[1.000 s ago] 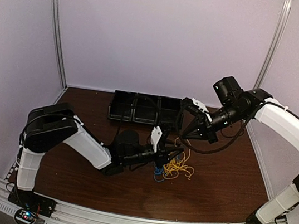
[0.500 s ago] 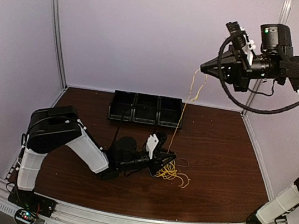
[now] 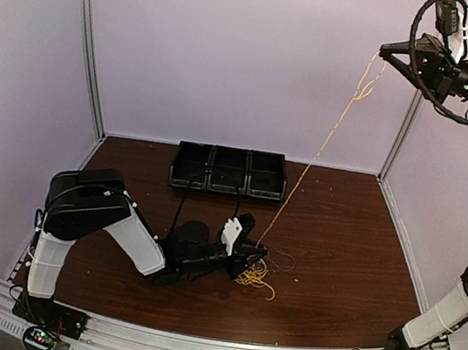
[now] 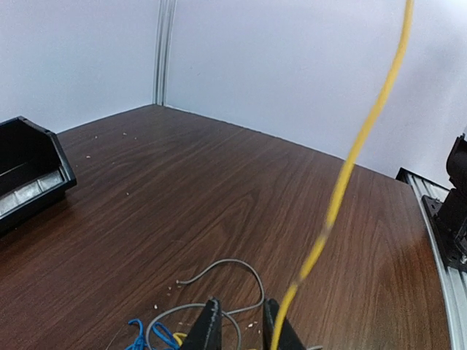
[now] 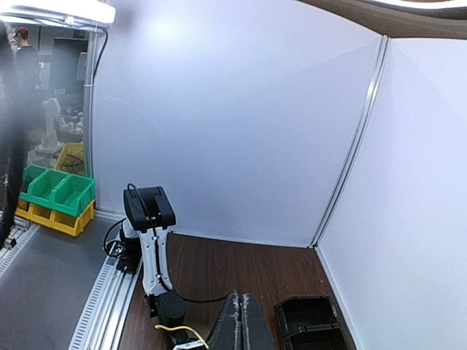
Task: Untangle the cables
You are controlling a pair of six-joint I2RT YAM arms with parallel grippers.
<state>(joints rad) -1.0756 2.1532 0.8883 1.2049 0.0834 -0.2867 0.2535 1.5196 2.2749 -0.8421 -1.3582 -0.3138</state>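
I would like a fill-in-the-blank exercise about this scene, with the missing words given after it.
The cable that the right gripper holds up is ___. The black tray has ___ compartments. The tangle lies at the gripper of the ___ arm.
Missing words: yellow, three, left.

No writing, label or number seems readable on anything in these views.

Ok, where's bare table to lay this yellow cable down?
The right half of the table, from the tangle to its right edge, is bare. So is the near strip in front of the tangle. It is crowded around the left gripper and at the black bins at back centre. The yellow cable slants overhead.
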